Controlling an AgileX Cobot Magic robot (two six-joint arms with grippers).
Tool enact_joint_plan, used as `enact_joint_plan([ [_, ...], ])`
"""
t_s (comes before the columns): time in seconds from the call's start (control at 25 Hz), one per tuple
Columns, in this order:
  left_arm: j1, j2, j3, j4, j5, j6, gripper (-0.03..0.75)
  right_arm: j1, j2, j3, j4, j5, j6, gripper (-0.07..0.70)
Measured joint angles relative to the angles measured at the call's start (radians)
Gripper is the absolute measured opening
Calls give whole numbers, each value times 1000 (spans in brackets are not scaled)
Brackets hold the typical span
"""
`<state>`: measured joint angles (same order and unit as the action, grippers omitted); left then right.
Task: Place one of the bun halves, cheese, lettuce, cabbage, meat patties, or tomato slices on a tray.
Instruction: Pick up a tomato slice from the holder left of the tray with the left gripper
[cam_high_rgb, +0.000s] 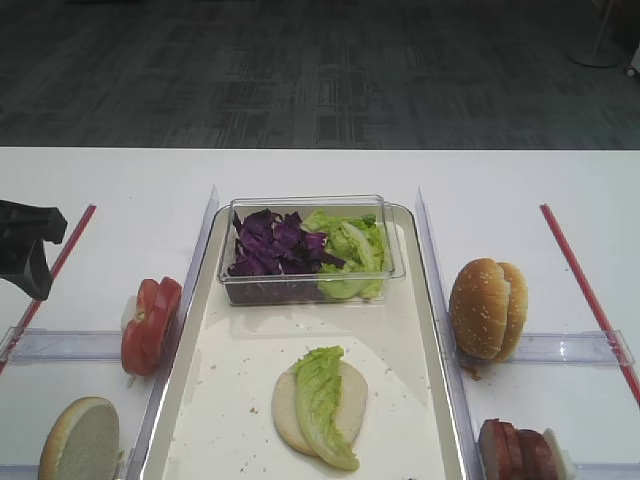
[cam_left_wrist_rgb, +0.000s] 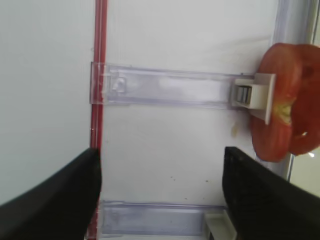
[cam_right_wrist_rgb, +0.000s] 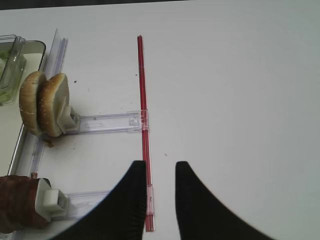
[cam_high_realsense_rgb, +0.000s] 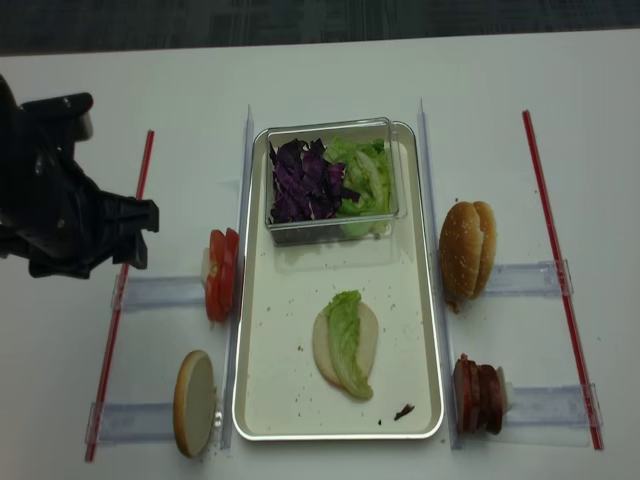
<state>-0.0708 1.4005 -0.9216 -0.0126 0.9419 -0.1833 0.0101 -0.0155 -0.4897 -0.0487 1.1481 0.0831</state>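
Silvery tray on your white desk, one bun half and lettuce already on it.
Nearest you on the tray lies a pale bun half with a long lettuce leaf draped over it; at the far end sits a clear tub of purple cabbage and more lettuce. Left of the tray the tomato slices stand on edge in a clear holder, with another bun half nearer. Right of it stand two bun halves and, nearer, the meat patties. Your left hand hangs released, fingers wide, beside the tomato slices. Your right hand hovers released short of a red strip, grasping nothing.
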Motion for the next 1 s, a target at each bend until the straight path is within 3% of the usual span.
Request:
enact_joint_plan([
  [0.68, -183, 15, -6, -19, -45, -126, 472, 0, 0, 0, 0, 0, 0, 193],
  [1.0, -290, 139, -118, -19, -37, -180, 472, 0, 0, 0, 0, 0, 0, 193],
])
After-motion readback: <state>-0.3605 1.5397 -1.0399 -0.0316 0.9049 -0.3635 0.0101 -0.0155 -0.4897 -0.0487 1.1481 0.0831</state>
